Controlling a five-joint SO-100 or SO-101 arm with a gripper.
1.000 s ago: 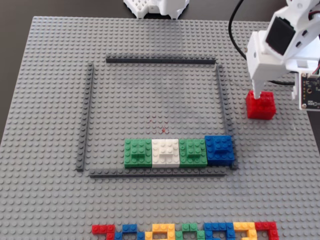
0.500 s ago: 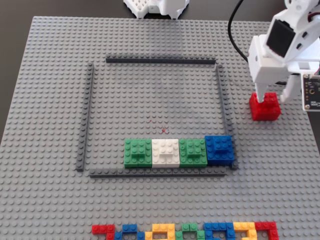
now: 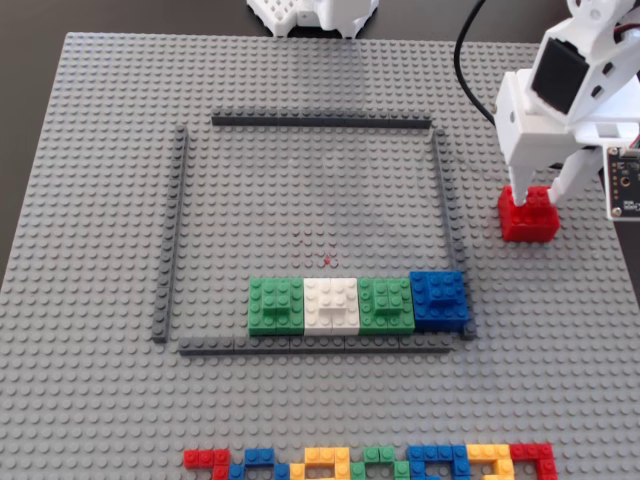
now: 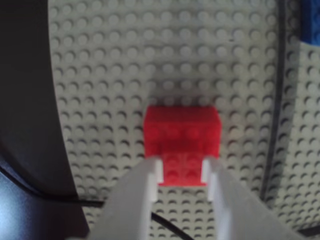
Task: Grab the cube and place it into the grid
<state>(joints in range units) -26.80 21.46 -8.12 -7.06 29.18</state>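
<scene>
The gripper (image 3: 537, 196) has dropped onto the cube (image 3: 529, 218) outside the grid (image 3: 441, 190), jaws now clenched on its raised top; ready to lift.

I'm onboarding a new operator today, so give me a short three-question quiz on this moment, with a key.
1. True or false: the red cube sits inside the grid.
2. How many blocks stand in the row along the grid's near side in the fixed view: (a) three, (b) four, (c) five?
3. In the wrist view, where are the gripper fingertips relative to the cube's raised top piece?

Key
1. False: it sits on the baseplate outside the grid's right strip in the fixed view.
2. (b): green, white, green, blue.
3. One on each side of it, straddling it.
</scene>
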